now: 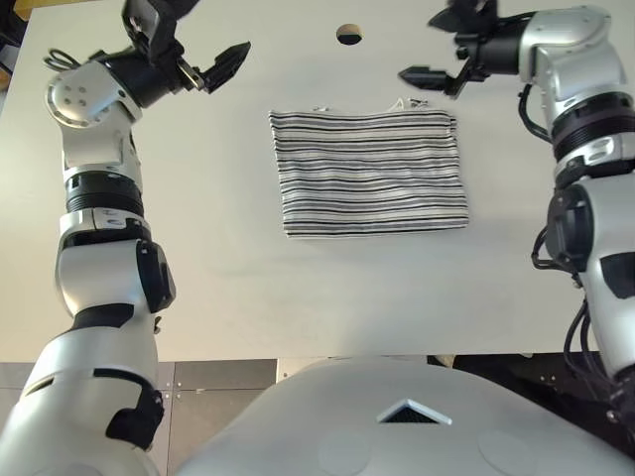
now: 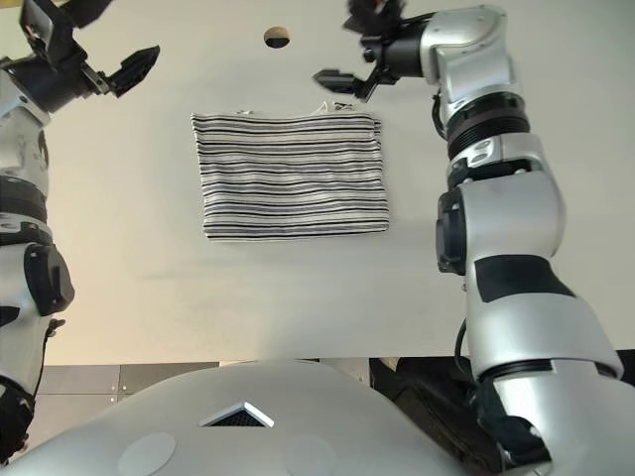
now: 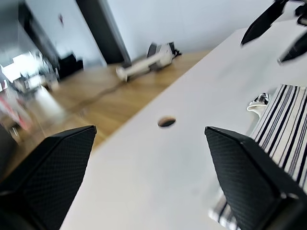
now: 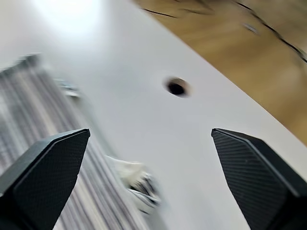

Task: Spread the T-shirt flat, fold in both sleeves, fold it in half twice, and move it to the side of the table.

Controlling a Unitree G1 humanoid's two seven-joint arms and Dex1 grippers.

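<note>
The left jaws stand wide apart and hold nothing. They are two black wedge-shaped fingers point(image 3: 57, 167) tapering to blunt points, their inner faces covered in a fine diamond-mesh grip texture. The right jaws are spread just as wide and are also unloaded, with the same black meshed fingers point(image 4: 43, 167). Behind each set come glossy silver-grey arm shells point(image 1: 84, 278), rounded and moulded, with black rings at the joints.

Between the two, on the far half of the matte off-white desk point(image 1: 248, 297), lies the black-and-white striped T-shirt point(image 1: 372, 174). It is folded into a flat rectangle, wider than deep. The fabric is soft and thin, with narrow stripes of uneven width running side to side. Its edges are fairly straight, and the far right corner is a little ragged where the layers show.

The lower finger of the right jaws hangs near the shirt's far right corner without gripping it. The left jaws are well apart from the shirt, off its far left corner. At the shirt's far edge a small white scrap point(image 1: 402, 102) curls up; I cannot tell whether it is collar trim or a label, and any print on it is too small to read.

Beyond the shirt a small round hole point(image 1: 349, 34), dark inside, pierces the smooth desktop. Past the desk's far edge lies a warm brown wooden floor point(image 3: 96, 96).
</note>
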